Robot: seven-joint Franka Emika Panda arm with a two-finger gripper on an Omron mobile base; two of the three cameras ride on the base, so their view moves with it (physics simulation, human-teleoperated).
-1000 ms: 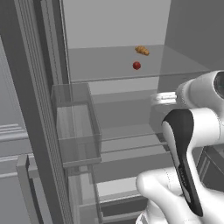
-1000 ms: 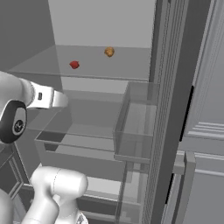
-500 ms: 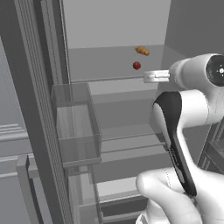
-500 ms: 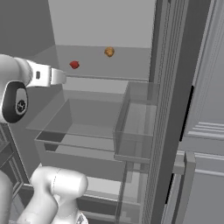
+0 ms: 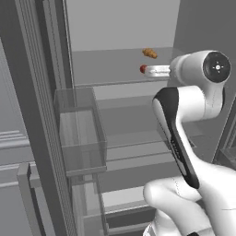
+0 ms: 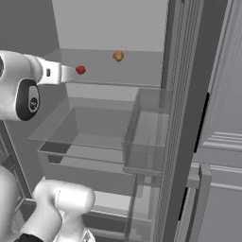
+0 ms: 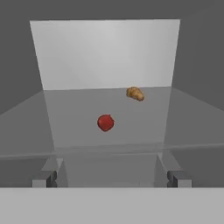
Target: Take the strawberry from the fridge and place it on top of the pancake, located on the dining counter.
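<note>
Hand view: the strawberry [image 7: 105, 123] sits on the upper glass shelf [image 7: 144, 118] inside the fridge [image 7: 105, 52], roughly centred ahead of the hand [image 7: 112, 177]. The two dark finger tips [image 7: 46, 178] stand wide apart at the lower corners, with nothing between them; the hand is spread wide and empty. A tan-orange lumpy food item [image 7: 135, 93] lies on the same shelf, further back and to the right of the strawberry, apart from it. The pale back wall of the fridge rises behind both.

Left base view: the white arm [image 5: 193, 92] reaches into the open fridge [image 5: 120, 27] at the level of the upper shelf. The hand's pale tip [image 5: 157, 70] points at the strawberry [image 5: 143, 69] and is just beside it; contact cannot be told. The lumpy item [image 5: 149, 53] is behind and above. A clear door bin [image 5: 80, 129] hangs on the open door at left.

Right base view: the strawberry [image 6: 81, 70] lies just past the hand's end [image 6: 66, 73], with the lumpy item [image 6: 118, 56] further to the right on the shelf. The clear door bin [image 6: 149, 134] is at centre-right.
</note>
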